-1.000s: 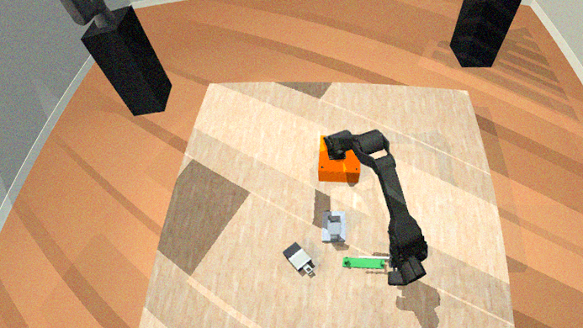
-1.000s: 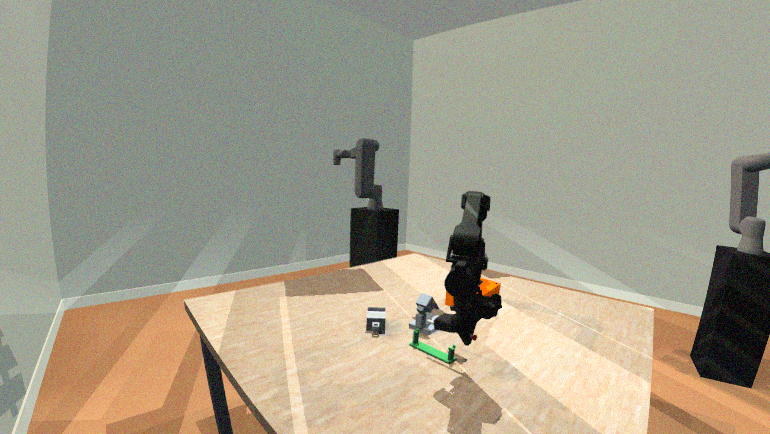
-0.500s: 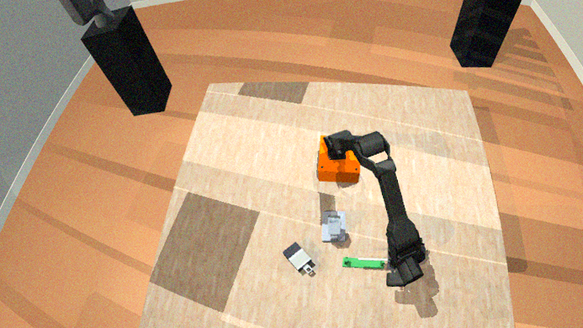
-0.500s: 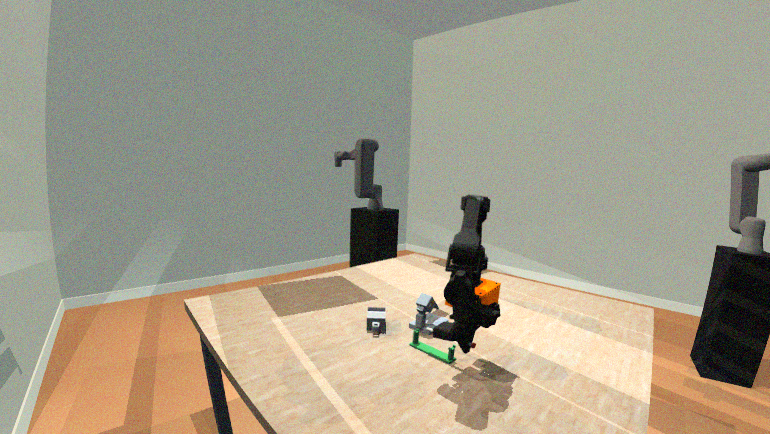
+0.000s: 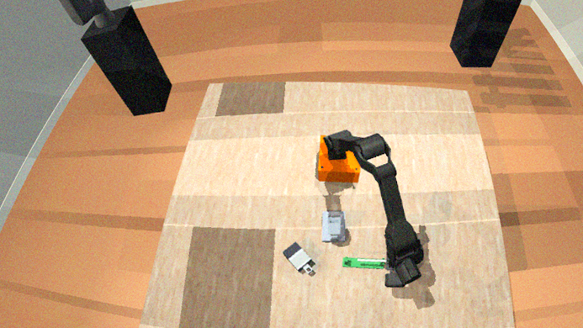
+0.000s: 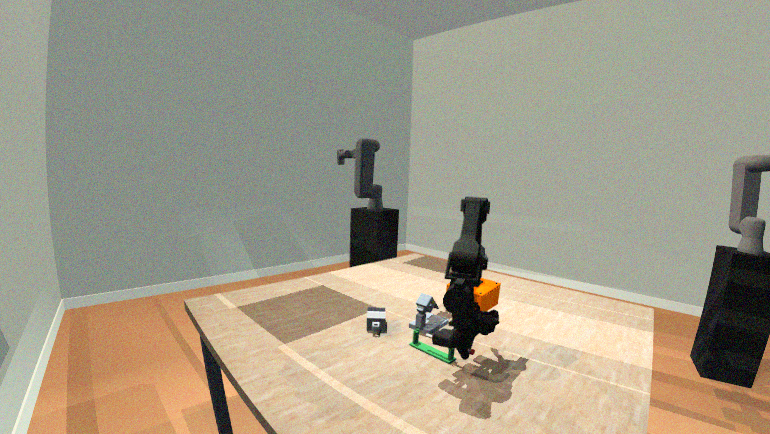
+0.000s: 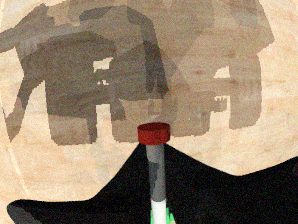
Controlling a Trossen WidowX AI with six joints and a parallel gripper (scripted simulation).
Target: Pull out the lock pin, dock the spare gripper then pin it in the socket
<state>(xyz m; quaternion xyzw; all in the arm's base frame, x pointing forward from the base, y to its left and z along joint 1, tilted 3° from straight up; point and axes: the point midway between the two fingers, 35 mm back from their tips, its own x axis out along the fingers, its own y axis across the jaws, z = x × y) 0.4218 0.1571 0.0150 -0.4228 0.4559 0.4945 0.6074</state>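
My gripper (image 5: pixel 393 267) (image 6: pixel 461 342) (image 7: pixel 149 147) is shut on the lock pin (image 7: pixel 154 143) (image 6: pixel 471 351), a thin grey rod with a red head that sticks out past the fingertips. It hangs low over the table at the right end of a green bar-shaped stand (image 5: pixel 362 262) (image 6: pixel 430 349). The grey mount (image 5: pixel 332 225) (image 6: pixel 425 318) with its socket stands a little behind and left of the stand. The spare gripper (image 5: pixel 299 257) (image 6: pixel 376 320), a black and white block, lies on the table further left, apart from the mount.
The arm's orange base (image 5: pixel 337 169) (image 6: pixel 486 293) sits behind the mount. Two black pedestals (image 5: pixel 126 61) (image 5: pixel 487 14) with idle arms stand on the floor beyond the table. The table's front edge (image 6: pixel 231 345) is well away from the spare gripper.
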